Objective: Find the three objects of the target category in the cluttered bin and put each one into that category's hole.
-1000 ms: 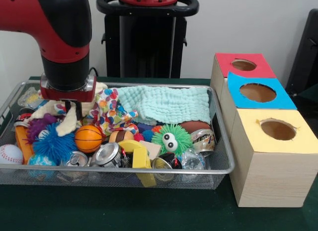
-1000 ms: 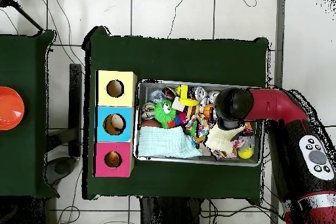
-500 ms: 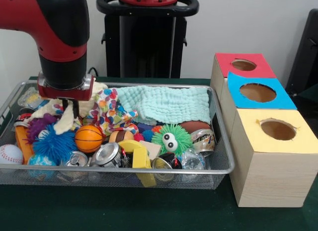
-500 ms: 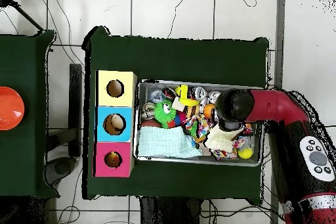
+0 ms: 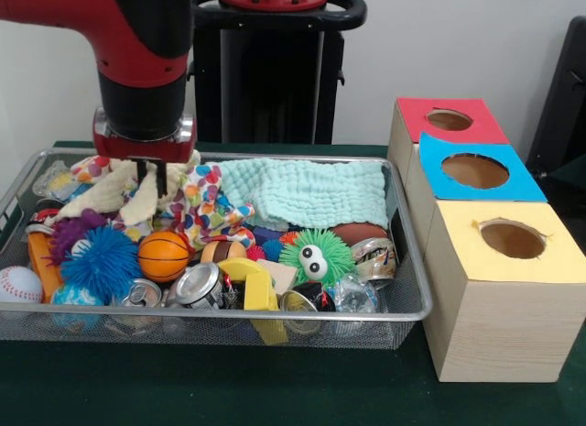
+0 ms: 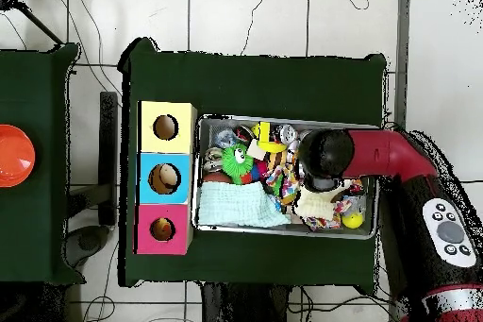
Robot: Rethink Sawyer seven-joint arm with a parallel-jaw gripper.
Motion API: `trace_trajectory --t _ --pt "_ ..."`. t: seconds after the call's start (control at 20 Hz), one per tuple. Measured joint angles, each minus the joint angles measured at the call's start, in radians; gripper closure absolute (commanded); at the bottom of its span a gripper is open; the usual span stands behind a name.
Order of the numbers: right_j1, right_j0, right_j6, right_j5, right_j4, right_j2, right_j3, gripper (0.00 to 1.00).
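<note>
While gripped, pale cloth [image 5: 124, 195] (cream) droops from claw [image 5: 152, 179].

Even indoor light, soft shadows, front view slightly soft

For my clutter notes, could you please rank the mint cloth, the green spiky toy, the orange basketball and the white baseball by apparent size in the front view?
1. mint cloth
2. green spiky toy
3. orange basketball and white baseball: near alike; the baseball is cut off by the frame edge, so unranked.

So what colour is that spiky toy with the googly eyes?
Bright green spiky toy, clearest in the front view.
</note>
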Motion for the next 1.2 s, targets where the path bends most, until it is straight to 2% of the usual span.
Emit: trace_trajectory --t 0.3,1.2 --pt "-0.031 0.035 0.000 0.000 0.033 -0.009 0.033 1.00" --pt "-0.029 0.095 0.000 -0.019 0.101 -0.060 0.038 1.00"
